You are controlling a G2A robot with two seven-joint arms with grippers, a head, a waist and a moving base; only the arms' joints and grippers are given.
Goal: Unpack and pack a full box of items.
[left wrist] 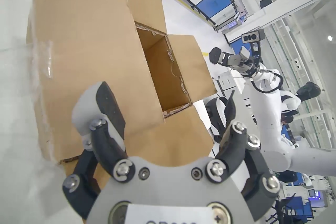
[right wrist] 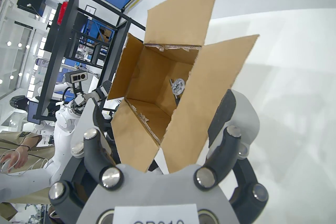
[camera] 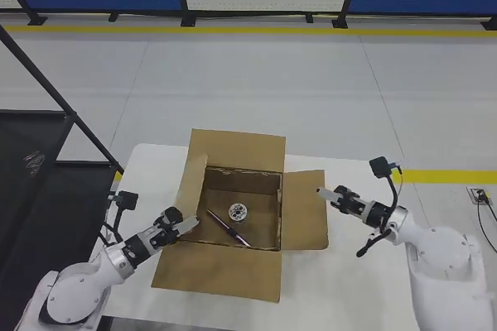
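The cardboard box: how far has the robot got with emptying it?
Done: the box has its flaps open. In hand: nothing; the left hand and right hand are open and empty, one on each side of the box. Left: a dark pen-like stick and a small round white piece lie inside it, so unpacking looks unfinished and repacking not yet begun.

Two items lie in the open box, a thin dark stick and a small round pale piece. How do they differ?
The stick is long and thin; the round piece is compact. The stick is dark; the round piece is whitish with dark spots. The stick lies diagonally across the floor of the box; the round piece sits nearer the far wall. Both rest inside it, apart from each other.
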